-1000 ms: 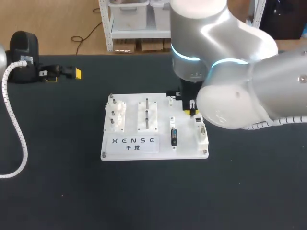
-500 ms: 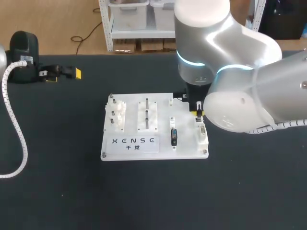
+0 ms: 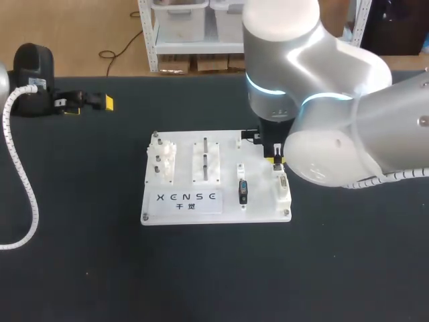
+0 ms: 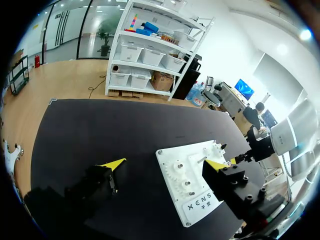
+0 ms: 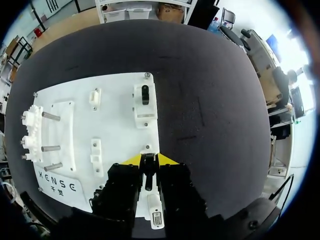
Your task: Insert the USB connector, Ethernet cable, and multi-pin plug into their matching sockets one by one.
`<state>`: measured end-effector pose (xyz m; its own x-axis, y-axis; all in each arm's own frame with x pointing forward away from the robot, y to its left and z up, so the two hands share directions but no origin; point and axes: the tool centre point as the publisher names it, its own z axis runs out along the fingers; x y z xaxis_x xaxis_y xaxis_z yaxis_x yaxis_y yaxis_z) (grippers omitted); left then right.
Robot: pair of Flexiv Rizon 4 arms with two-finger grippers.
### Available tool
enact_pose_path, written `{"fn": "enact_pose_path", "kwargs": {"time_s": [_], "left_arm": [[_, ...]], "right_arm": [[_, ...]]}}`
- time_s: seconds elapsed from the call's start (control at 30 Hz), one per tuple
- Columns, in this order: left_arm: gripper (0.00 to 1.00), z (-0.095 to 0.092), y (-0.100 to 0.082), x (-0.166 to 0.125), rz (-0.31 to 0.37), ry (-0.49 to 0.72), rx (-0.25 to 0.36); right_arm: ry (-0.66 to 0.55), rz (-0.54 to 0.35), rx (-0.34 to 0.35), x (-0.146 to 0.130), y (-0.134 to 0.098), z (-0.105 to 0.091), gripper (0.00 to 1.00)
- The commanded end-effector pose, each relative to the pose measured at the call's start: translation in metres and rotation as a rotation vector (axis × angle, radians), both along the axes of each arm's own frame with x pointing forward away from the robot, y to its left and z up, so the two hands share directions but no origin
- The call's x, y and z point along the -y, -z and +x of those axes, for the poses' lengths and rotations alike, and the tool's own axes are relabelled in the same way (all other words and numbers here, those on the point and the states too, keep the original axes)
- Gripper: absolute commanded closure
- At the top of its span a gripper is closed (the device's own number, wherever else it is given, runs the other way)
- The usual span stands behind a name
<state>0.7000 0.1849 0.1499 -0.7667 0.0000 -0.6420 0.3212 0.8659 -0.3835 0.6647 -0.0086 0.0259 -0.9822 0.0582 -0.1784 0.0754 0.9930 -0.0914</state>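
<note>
1. Your right gripper (image 5: 149, 161) pinches a dark plug (image 5: 148, 176) over the right edge of the white board (image 5: 117, 125), just above a socket block (image 5: 155, 214).
2. Your left gripper (image 4: 165, 165) sits with fingers spread at the far left of the table (image 3: 87, 268).

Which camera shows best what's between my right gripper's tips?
The right wrist view: the right gripper is shut on a black plug over the board. The head view shows the plug only small, beside the arm; the left wrist view shows only the tiny gripper.
</note>
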Motion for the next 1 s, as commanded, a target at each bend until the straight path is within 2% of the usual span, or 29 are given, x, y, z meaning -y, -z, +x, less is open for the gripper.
{"fn": "enact_pose_path", "kwargs": {"time_s": [0.03, 0.37, 0.73, 0.97, 1.0], "left_arm": [[0.00, 0.000, 0.000, 0.000, 0.000, 0.000, 0.000], [0.00, 0.000, 0.000, 0.000, 0.000, 0.000, 0.000], [0.00, 0.000, 0.000, 0.000, 0.000, 0.000, 0.000], [0.00, 0.000, 0.000, 0.000, 0.000, 0.000, 0.000], [0.00, 0.000, 0.000, 0.000, 0.000, 0.000, 0.000]], "right_arm": [[-0.001, -0.001, 0.000, -0.001, 0.003, 0.000, 1.00], [0.001, -0.007, -0.012, 0.000, 0.009, 0.001, 1.00], [0.085, -0.013, -0.067, 0.013, 0.032, 0.007, 1.00], [0.097, -0.022, -0.081, 0.015, 0.036, 0.008, 1.00], [0.100, -0.019, -0.081, 0.014, 0.035, 0.008, 0.98]]}}
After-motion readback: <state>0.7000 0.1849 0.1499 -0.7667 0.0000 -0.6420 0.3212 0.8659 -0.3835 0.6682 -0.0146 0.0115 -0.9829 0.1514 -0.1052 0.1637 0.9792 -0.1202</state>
